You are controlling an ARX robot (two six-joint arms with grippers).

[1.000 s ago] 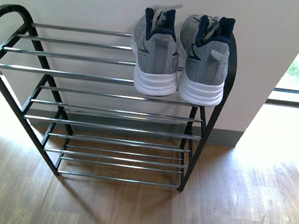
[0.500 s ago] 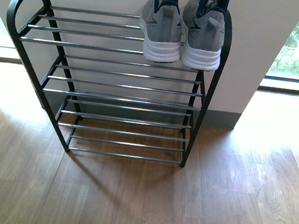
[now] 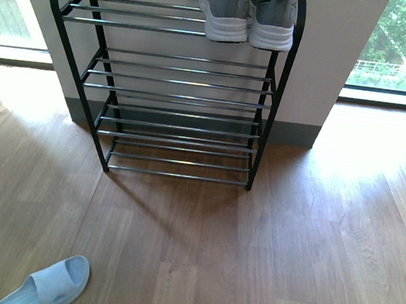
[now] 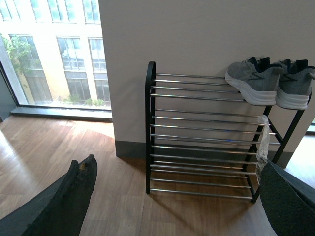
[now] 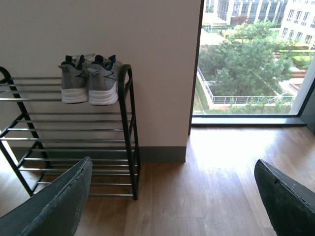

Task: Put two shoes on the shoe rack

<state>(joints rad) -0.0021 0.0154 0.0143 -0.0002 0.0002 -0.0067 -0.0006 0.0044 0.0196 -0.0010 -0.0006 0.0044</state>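
Two grey sneakers with white soles stand side by side, heels toward me, on the top tier of the black shoe rack [image 3: 276, 94]: the left shoe [image 3: 226, 9] and the right shoe [image 3: 272, 15], at the rack's right end. Both show in the left wrist view, shoe [image 4: 252, 80] and shoe [image 4: 295, 88], on the rack [image 4: 150, 128]. The right wrist view has them too, shoe [image 5: 74, 81] and shoe [image 5: 103, 81], on the rack [image 5: 129, 132]. My left gripper [image 4: 179, 196] and right gripper [image 5: 174, 196] are open, empty and well back from the rack. Neither arm shows in the front view.
The rack stands against a white wall pillar [image 3: 329, 56] with floor-to-ceiling windows [image 3: 399, 45] on both sides. A pale blue slipper [image 3: 51, 285] lies on the wooden floor [image 3: 250, 258] at the near left. A plastic strip sticks up from my left gripper's right finger.
The front view has pulled back from the rack: the rack and shoes now sit higher and smaller, more floor shows, and the slipper has come into view.
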